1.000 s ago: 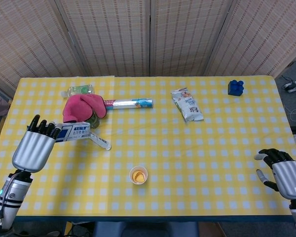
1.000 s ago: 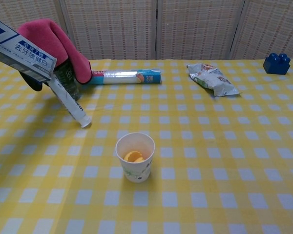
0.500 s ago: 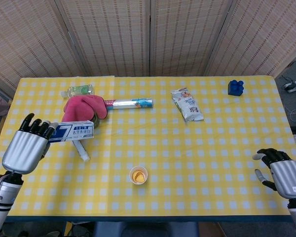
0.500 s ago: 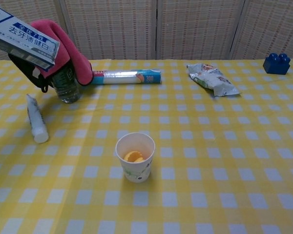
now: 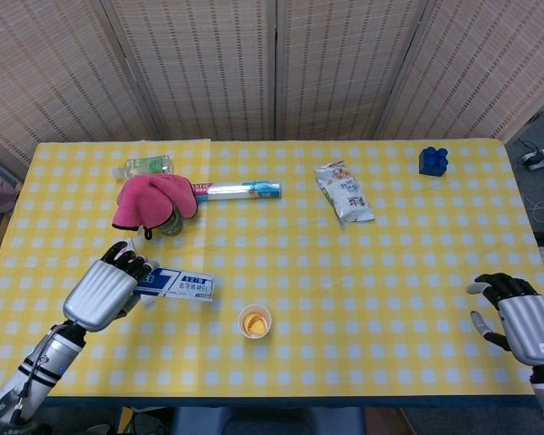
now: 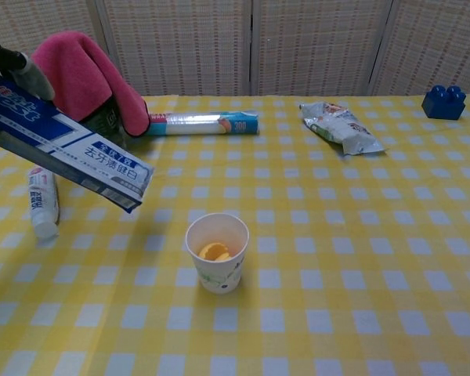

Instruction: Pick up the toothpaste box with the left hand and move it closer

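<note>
I'm holding the toothpaste box (image 5: 179, 284) w/ left hand (image 5: 102, 292), fingers (image 5: 127, 263) clamped on its left end; long axis running rightward toward the cup (image 5: 255, 321), hovering above the bench (image 5: 390, 272) near front.

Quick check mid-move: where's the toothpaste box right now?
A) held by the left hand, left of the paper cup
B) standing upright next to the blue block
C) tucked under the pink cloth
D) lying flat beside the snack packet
A: the left hand grips the toothpaste box at one end, and its free end points toward the paper cup, off the table in the chest view.
</note>
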`<move>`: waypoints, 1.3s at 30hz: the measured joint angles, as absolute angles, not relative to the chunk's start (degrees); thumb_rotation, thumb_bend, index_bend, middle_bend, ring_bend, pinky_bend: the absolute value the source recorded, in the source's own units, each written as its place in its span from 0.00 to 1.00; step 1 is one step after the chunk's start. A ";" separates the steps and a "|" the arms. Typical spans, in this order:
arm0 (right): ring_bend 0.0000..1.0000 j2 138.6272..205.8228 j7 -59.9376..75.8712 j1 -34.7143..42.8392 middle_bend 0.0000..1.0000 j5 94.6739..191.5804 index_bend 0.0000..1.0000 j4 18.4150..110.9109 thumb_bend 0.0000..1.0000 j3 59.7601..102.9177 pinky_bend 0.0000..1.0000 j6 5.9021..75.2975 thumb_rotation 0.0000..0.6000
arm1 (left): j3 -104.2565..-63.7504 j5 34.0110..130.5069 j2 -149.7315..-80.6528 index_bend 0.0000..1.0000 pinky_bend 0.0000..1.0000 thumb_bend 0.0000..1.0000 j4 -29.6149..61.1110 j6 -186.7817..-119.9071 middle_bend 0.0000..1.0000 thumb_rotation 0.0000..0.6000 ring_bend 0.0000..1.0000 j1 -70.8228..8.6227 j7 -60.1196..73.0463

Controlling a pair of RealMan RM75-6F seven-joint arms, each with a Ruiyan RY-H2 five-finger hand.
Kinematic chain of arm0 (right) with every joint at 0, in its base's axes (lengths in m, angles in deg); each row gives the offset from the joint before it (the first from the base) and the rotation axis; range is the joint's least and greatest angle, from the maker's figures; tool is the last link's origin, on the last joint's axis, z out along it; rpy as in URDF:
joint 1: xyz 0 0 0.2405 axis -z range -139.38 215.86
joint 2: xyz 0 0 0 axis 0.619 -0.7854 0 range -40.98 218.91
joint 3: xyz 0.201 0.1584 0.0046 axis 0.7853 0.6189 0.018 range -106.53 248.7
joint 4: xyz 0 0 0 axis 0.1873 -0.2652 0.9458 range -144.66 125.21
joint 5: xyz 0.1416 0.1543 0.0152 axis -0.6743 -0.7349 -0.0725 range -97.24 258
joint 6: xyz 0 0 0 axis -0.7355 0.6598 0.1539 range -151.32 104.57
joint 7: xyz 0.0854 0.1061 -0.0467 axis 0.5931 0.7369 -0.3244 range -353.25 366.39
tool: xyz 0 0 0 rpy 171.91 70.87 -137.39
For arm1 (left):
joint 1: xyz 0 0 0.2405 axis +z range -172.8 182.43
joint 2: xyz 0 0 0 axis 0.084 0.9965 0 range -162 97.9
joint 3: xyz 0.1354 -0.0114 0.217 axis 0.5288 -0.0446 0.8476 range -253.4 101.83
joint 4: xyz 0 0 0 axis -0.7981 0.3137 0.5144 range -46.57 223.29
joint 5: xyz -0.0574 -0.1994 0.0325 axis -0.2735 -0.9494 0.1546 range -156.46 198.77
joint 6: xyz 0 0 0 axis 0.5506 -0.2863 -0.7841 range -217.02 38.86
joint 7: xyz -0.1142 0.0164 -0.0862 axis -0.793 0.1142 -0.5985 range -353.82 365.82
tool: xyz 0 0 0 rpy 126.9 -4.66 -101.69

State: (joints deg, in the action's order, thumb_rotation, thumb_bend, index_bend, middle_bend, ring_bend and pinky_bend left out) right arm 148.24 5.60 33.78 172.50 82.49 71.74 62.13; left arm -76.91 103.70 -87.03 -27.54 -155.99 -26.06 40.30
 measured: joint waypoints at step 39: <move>0.23 148.01 6.47 33.40 0.31 172.27 0.38 81.79 0.32 71.87 0.30 61.64 1.00 | -73.42 94.24 -89.31 0.00 0.09 0.35 -30.35 -159.86 0.00 1.00 0.00 -20.08 42.64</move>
State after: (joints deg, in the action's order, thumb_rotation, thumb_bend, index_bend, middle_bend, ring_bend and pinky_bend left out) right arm 148.01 6.47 33.40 172.27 81.79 71.87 61.64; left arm -73.42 94.24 -89.31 -30.35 -159.86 -20.08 42.64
